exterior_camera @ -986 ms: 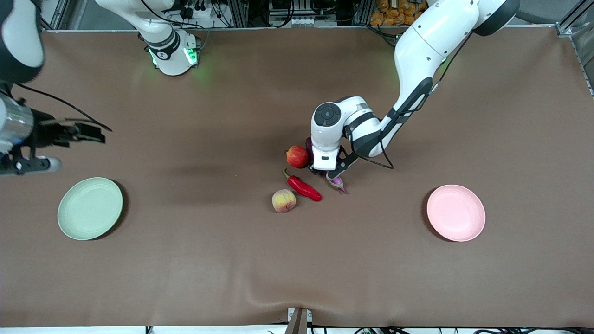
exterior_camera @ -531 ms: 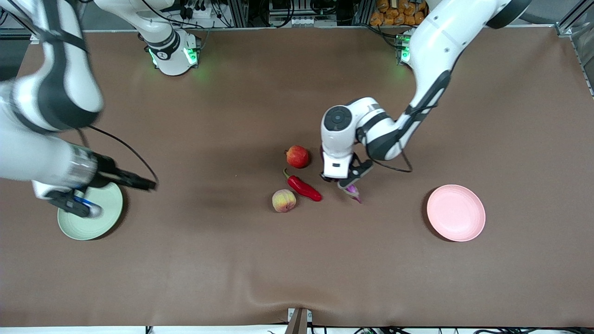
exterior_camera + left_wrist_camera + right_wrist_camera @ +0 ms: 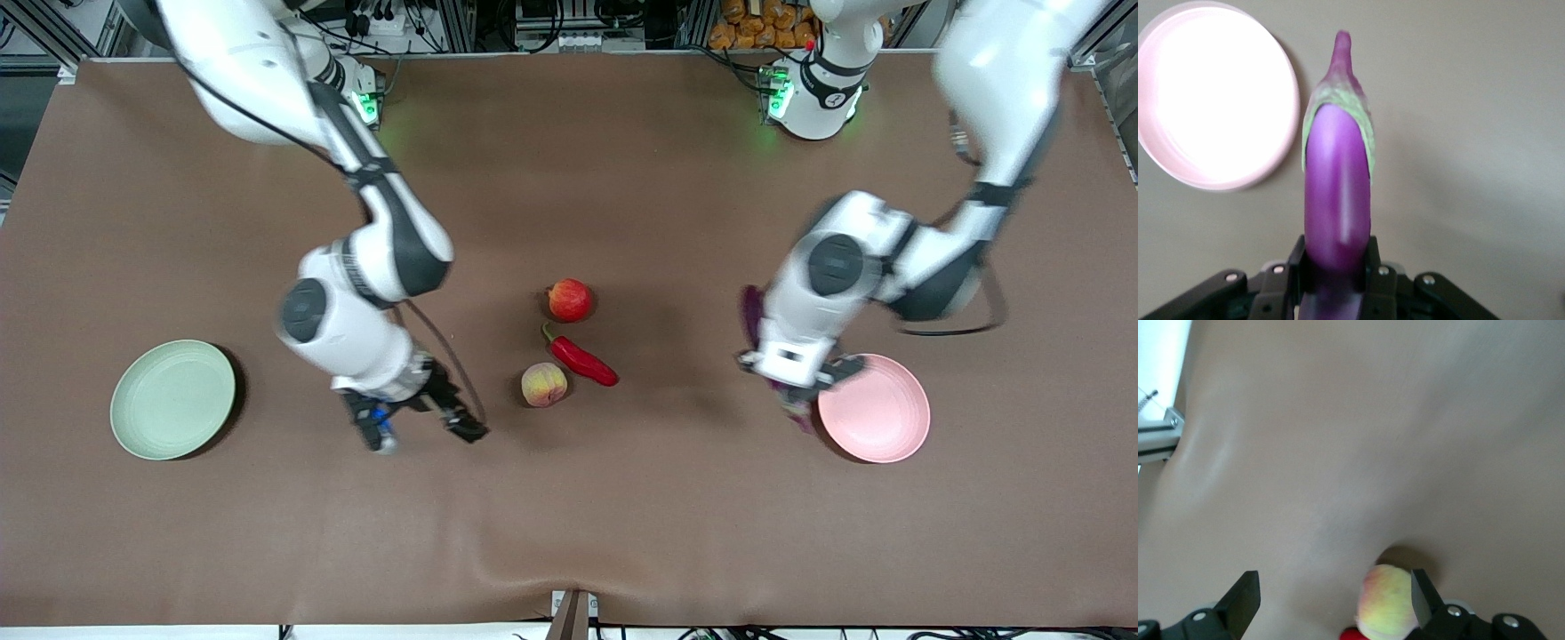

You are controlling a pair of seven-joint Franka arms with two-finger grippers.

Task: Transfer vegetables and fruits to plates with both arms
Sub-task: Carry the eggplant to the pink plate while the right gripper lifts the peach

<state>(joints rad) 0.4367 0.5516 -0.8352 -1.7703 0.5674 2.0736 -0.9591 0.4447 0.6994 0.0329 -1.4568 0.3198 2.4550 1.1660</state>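
While the eggplant (image 3: pixel 1337 193) hangs clamped between the fingers of the left gripper (image 3: pixel 794 380), it is carried over the brown table (image 3: pixel 622 498) just beside the rim of the pink plate (image 3: pixel 880 413), its green-capped stem end toward that plate. At mid-table lie the red fruit (image 3: pixel 570 300), the chili pepper (image 3: pixel 582 358) nearer the front camera, and the peach (image 3: pixel 543 385) just beside the pepper. Between the peach and the green plate (image 3: pixel 169 400), the right gripper (image 3: pixel 418 422) hovers over bare cloth with its fingers spread wide and nothing between them.
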